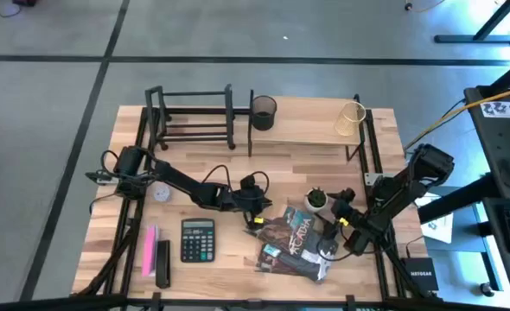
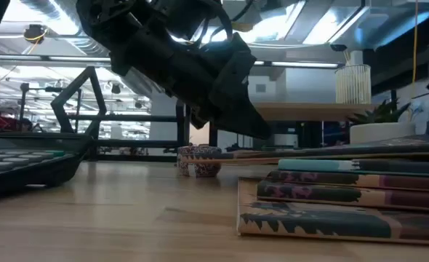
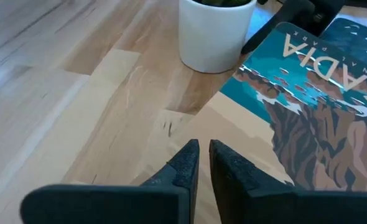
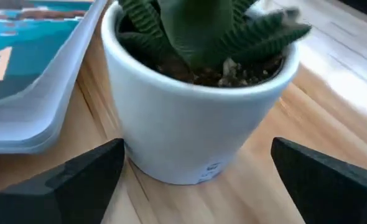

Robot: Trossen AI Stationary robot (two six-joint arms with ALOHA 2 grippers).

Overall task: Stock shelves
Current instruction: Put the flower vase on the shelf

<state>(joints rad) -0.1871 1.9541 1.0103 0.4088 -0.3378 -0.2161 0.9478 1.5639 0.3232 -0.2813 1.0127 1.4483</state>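
The stack of books (image 1: pixel 294 246) lies near the front middle of the table (image 1: pixel 238 173) and serves as landmark; the left arm reaches low from the table's left edge, bent at the elbow, and its gripper (image 1: pixel 257 210) sits at the stack's left corner, fingers (image 3: pixel 186 163) drawn nearly together with only a thin slit between them, holding nothing; the right arm comes in from the right edge, angled down, its gripper (image 1: pixel 333 207) just behind the stack, fingers (image 4: pixel 87 177) spread wide on either side of the white potted plant (image 4: pixel 199 93), not touching it; the black book rack (image 1: pixel 192 119) stands far behind the stack to the left, and the light-wood shelf (image 1: pixel 311 130) behind it to the right, carrying a black mesh cup (image 1: pixel 264 111) and a pale wire cup (image 1: pixel 352 119); a calculator (image 1: pixel 197 239) lies left of the stack.
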